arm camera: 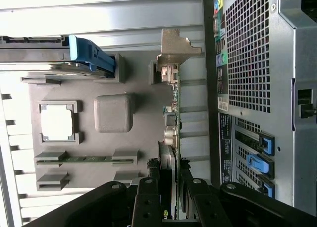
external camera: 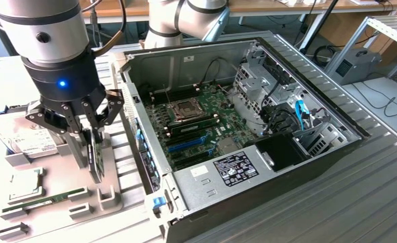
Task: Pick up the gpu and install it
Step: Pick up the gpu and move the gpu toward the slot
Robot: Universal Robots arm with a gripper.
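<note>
Wrist view: gpu (arm camera: 176, 123) is held on edge above the grey holder tray (arm camera: 133, 78), with its pale metal bracket (arm camera: 176, 46) at the end away from the gripper (arm camera: 172, 192). The claw is clamped on the card, one black finger (arm camera: 148, 199) on each face, no gap visible. The card's lower edge has cleared the tray slot.

On the tray, all apart from the gpu:
- memory stick (arm camera: 84, 159), green, lying in its own narrow slot
- CPU (arm camera: 57, 122) in a square nest
- hard drive (external camera: 20, 142) with a white label (external camera: 35, 144); print too small to read

Exterior view: arm hangs straight down over the tray, blue lamp (external camera: 62, 83) lit on the wrist. Open tower case (external camera: 333, 147) lies on its side just beside the tray, on the exterior view's right, motherboard (external camera: 198, 121) exposed. Silver power supply (external camera: 205, 177) carries a black sticker (external camera: 236, 169) with white print and approval marks; not legible. Rear-panel sticker (arm camera: 224, 138) in the wrist view is equally unreadable.
</note>
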